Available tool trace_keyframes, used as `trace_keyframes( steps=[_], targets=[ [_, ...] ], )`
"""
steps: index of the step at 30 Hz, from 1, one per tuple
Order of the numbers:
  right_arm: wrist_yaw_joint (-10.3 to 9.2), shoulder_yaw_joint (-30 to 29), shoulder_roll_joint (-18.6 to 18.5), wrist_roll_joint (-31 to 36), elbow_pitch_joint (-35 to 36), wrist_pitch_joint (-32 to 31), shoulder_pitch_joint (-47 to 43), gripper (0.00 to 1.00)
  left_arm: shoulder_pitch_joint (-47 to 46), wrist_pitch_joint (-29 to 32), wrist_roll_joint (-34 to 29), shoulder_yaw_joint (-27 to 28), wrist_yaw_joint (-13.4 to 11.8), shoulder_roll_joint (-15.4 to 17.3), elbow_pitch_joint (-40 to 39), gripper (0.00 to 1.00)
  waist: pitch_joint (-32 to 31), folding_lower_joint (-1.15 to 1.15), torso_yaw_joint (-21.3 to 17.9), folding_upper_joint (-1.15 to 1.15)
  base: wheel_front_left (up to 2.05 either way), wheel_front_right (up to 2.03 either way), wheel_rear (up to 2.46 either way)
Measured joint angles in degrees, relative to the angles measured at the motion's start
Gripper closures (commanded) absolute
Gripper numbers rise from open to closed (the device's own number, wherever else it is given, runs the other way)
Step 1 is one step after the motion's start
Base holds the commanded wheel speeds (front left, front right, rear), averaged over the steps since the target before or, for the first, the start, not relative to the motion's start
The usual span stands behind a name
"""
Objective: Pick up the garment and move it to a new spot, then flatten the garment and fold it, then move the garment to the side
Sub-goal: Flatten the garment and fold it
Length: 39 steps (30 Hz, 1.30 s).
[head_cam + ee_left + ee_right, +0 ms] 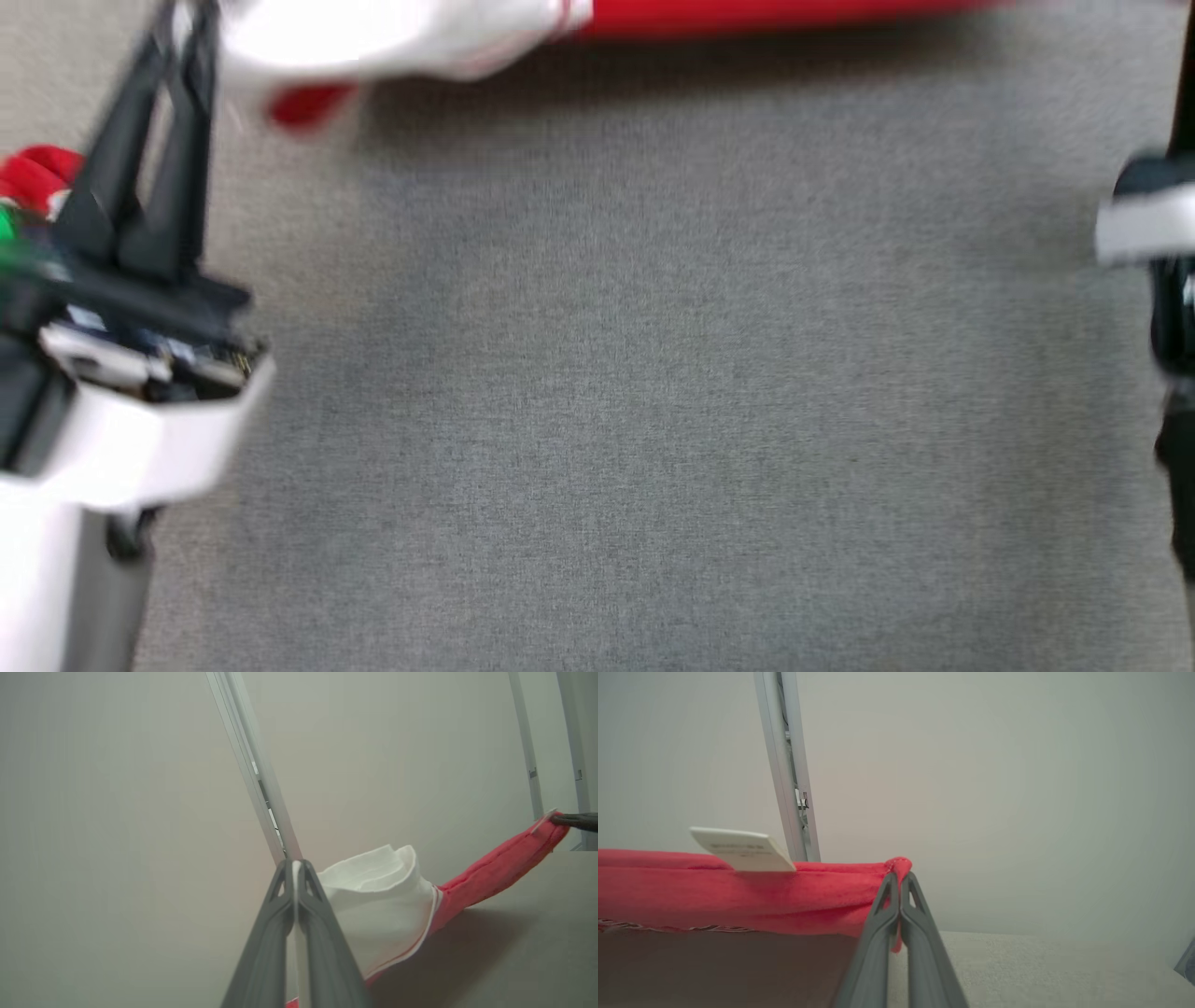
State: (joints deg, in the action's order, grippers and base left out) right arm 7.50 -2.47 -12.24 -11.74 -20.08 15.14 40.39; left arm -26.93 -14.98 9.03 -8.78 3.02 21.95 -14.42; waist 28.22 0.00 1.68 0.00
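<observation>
Here, left fingers and right fingers pinch the garment taut.

The garment is soft, matt cloth; its tag looks like smooth card; the table has a rough weave.

Soft even light, head view motion-blurred
</observation>
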Motion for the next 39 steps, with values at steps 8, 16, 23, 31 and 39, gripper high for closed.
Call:
trace_keyframes(
  steps=[8, 16, 23, 31, 39],
  targets=[
    [0.0, -1.23, 1.57, -0.1, 3.36, -0.01, -13.1, 1.0, 13.17, 0.0, 0.01, 0.89, -1.53, -3.48, -2.53, 1.0, -6.61, 0.0, -0.85, 0.0, 0.0, 0.0, 0.0],
    [0.0, -1.11, 2.38, 0.37, 6.93, -0.01, -23.75, 1.0, 24.78, 0.0, -0.57, 3.22, -2.19, -5.19, -3.5, 1.0, -14.17, 0.0, -2.07, 0.0, 0.0, 0.0, 0.0],
    [0.0, -2.76, 1.89, 1.35, 10.96, 0.0, -32.77, 1.0, 32.81, -0.01, -0.71, 1.62, -1.58, -5.81, -3.5, 1.0, -18.97, -0.01, -2.79, 0.0, 0.0, 0.0, 0.0],
    [0.0, -1.66, 2.6, 2.79, 7.01, -0.01, -34.6, 1.0, 31.77, 2.69, -1.91, -3.22, 1.25, -4.36, 0.78, 1.0, -18.61, 0.0, -3.53, 0.0, 0.0, 0.0, 0.0],
    [0.0, -0.14, 3.2, 5.24, -0.92, -0.01, -28.64, 1.0, 24.27, 4.44, -2.08, -4.93, 1.51, -5.24, 10.4, 1.0, -17.15, 0.0, -4.21, 0.0, 0.0, 0.0, 0.0]
  ],
)
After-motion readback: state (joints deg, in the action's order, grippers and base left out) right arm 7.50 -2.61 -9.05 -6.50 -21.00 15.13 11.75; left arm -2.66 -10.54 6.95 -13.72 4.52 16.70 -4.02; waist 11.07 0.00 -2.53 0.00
